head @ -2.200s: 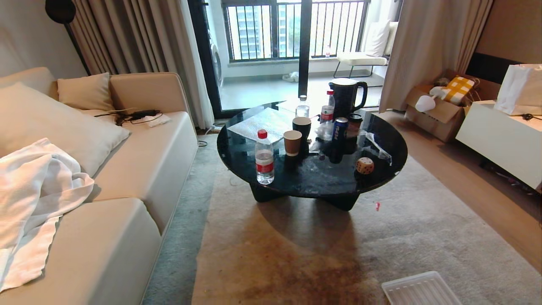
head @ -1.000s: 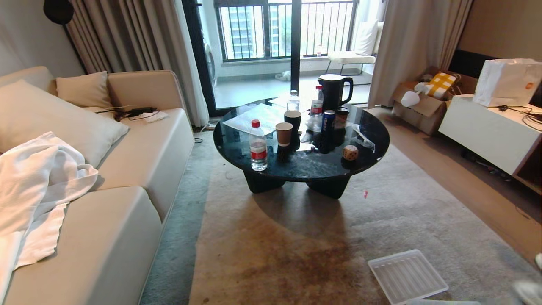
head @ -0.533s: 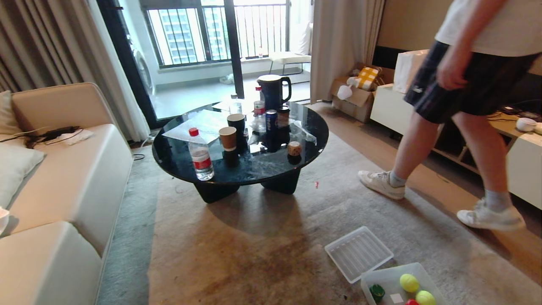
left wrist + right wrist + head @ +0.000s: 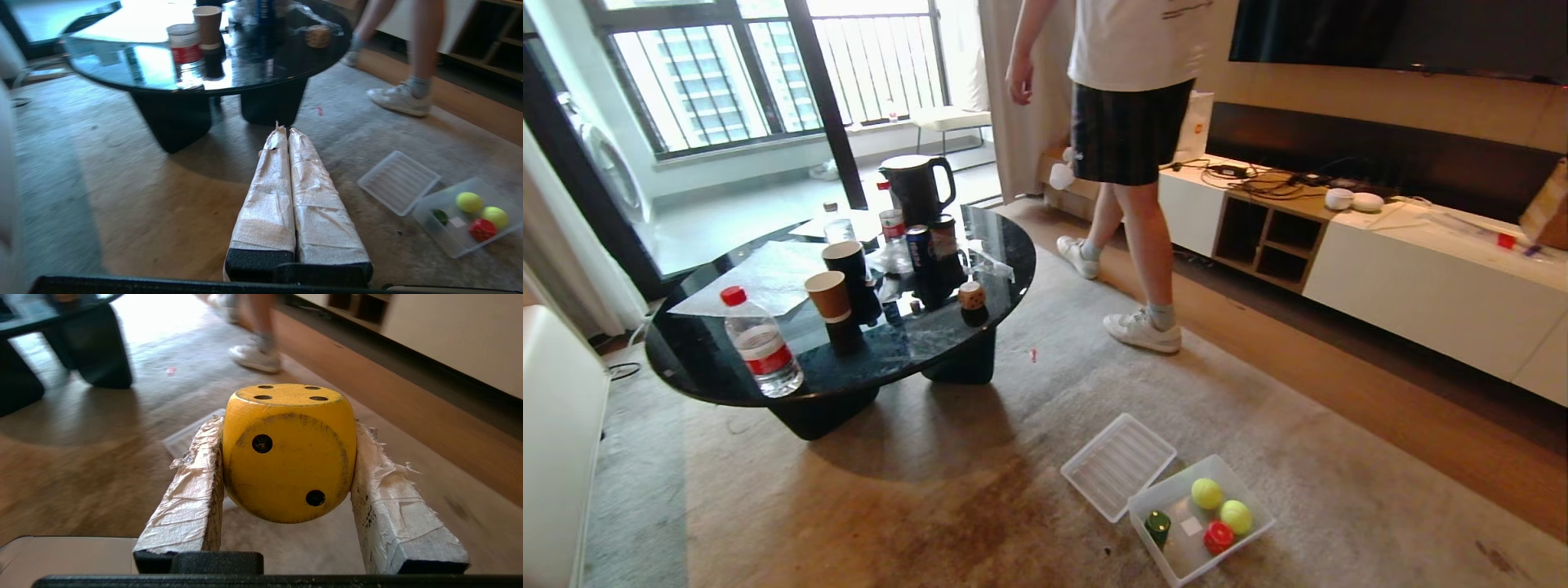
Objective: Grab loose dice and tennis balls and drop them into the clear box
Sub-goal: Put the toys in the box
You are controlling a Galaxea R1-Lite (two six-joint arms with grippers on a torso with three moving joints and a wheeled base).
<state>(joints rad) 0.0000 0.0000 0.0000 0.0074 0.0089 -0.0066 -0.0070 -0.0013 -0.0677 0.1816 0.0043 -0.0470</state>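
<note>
On the dark tabletop at the left a tan die waits near the edge, and the left gripper hangs idle, fingers pressed together and empty. Right of it on the rug, the clear box holds two tennis balls, a red die and probably a green one. The right gripper clamps the yellow die between half-spread fingers; it should hover squarely above the box before letting go.

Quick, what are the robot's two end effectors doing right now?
Left end effector: closed, holding nothing.
Right end effector: closed on the yellow die.

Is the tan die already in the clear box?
No, the tan die sits on the black round table, away from the clear box.
</note>
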